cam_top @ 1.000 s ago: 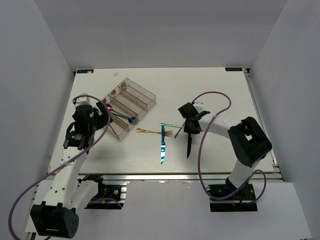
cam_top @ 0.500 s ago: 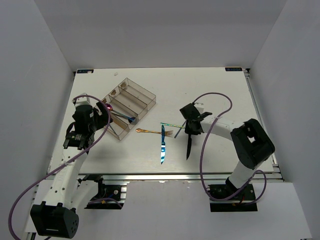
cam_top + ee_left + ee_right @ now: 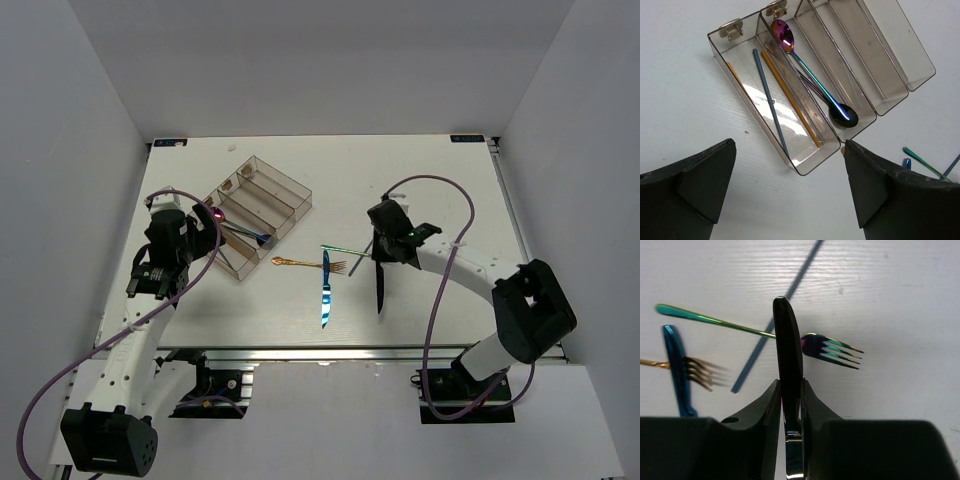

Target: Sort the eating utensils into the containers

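Observation:
My right gripper is shut on a black knife, which points away from the camera above the table. From above, the black knife hangs under that gripper. Beneath it lie a rainbow fork, a blue chopstick, a blue knife and a gold fork. The clear organiser tray holds a blue chopstick, a gold chopstick and a purple-rainbow spoon. Just short of the tray's near end, my left gripper is open with nothing in it.
The tray sits at the table's back left. The loose blue knife, gold fork and rainbow fork cluster mid-table, left of my right gripper. The left gripper hovers left of the tray.
My right gripper has closed on the black knife. Its arm swung rightward and the knife turned slightly straighter. The left arm has not moved.

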You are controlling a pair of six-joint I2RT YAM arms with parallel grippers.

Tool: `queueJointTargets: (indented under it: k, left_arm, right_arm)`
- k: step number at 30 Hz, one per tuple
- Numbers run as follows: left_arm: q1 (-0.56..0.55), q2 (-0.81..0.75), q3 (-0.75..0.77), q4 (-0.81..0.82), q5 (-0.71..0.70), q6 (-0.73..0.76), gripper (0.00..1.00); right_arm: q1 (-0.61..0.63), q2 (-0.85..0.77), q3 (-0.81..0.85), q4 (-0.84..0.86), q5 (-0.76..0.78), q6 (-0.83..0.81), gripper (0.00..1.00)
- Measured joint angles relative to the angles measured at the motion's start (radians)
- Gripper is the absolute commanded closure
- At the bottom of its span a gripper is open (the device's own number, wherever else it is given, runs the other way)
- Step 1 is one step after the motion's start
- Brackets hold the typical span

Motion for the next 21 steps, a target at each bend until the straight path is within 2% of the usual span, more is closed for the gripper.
queueJointTargets:
  k: [4,8,15,21]
  left_arm:
    - [0.0,0.0,0.0,0.0,-0.002,0.0,0.02]
    - [0.0,-0.002,0.0,0.0,-0.008,0.0,0.02]
    - [0.0,-0.011,0.0,0.0,-0.012,0.0,0.02]
    - [0.0,-0.012,0.0,0.0,-0.011,0.0,0.02]
  right_arm:
    - [0.002,0.005,0.082,0.005,-0.093,-0.045,1.0]
    - [0.016,0.084,0.292,0.043,-0.194,-0.081,1.0]
    - [0.032,0.348,0.683,0.192,-0.383,-0.104,1.0]
    - [0.033,0.601,0.916,0.36,-0.522,-0.098,1.0]
